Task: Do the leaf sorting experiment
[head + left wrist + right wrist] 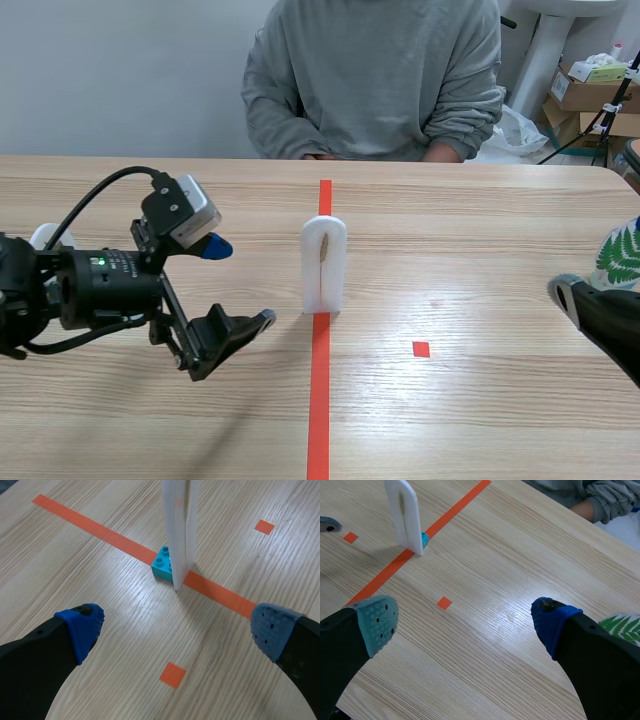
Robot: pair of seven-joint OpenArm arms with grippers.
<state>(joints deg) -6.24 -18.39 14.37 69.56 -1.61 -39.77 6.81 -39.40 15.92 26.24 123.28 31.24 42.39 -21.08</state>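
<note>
A white stand (324, 262) is upright on the orange tape line (320, 400) at the middle of the worktop (480, 420). A blue brick (164, 564) at its foot seems to prop it. In the stand's slot sits a thin brownish leaf (324, 248), held on edge, likely so that it can be pinched from either side. The left arm (100, 285) hangs left of the stand and apart from it, with its jaws spread wide and facing it, which suggests an approach to the leaf. The right arm (615, 325) waits low at the right edge, jaws also spread and holding nothing, beside a green fern leaf (620, 627). A person (375, 70) sits at the far side.
</note>
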